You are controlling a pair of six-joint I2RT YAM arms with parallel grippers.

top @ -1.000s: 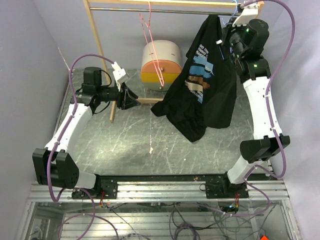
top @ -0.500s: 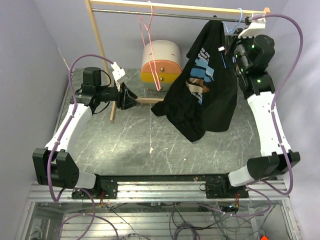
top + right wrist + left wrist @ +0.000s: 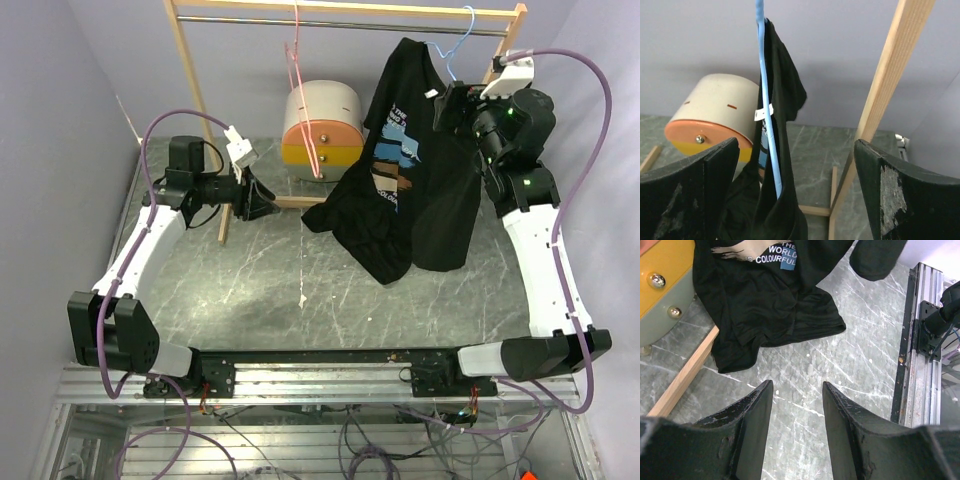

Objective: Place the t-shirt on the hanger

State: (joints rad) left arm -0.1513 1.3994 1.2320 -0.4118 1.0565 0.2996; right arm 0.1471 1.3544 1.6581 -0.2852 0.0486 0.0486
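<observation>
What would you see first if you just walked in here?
The big black t-shirt grabs the eye first, hanging from a blue hanger on the clothes rail at the back right, its bottom sagging down to the table. Right beside it, the right gripper is wide open, facing the hanger and holding nothing. Further left, a pink hanger dangles over a round cream and orange drawer box.

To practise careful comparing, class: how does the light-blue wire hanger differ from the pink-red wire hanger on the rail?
Load: the light-blue hanger carries the black t-shirt; the pink-red hanger is bare. Place: in the top view, the light-blue hanger hangs near the right end of the rail, the pink-red hanger left of its middle. Both are thin wire with a hook top.
</observation>
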